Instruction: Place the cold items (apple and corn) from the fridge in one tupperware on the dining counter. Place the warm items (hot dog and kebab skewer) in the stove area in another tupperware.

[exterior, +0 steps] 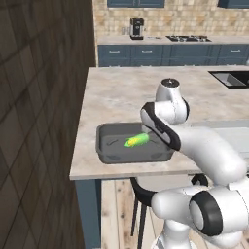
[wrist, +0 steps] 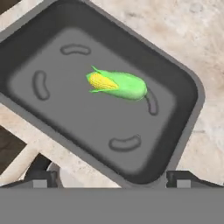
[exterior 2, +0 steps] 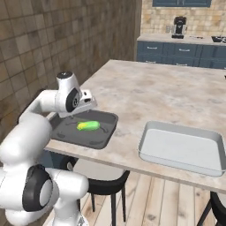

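From my remote station I read the scene as follows. The corn (wrist: 117, 84) lies on its side inside the dark tupperware (wrist: 183, 83), near the middle of the tray floor, green husk over most of it and yellow kernels bared at one end. It touches only the tray floor and stands apart from every wall. In the left base view the corn (exterior: 136, 140) sits toward the right half of the dark tupperware (exterior: 109, 156), just beside the gripper. In the right base view the corn (exterior 2: 88, 126) rests in the dark tupperware (exterior 2: 108, 129), just beyond the wrist.

The dark tupperware stands at the near edge of the worktop (exterior: 121, 92), close to the corner by the tiled wall (exterior: 39, 97). A second, light grey tupperware (exterior 2: 145, 145) stands on the same worktop (exterior 2: 154, 88), well apart from the dark one, also near the front edge; I see nothing in it.

The end effector (wrist: 111, 179) hangs above the dark tray, looking down into it. Its two dark fingertips (wrist: 43, 178) show at opposite sides of the hand view, spread wide, with nothing between them. They are clear of the corn.

In front of the worktop, a dark stool (exterior 2: 103, 185) stands below its front edge. A coffee machine (exterior: 136, 27) stands on the far counter (exterior: 160, 39), beside a cooktop (exterior: 188, 38).
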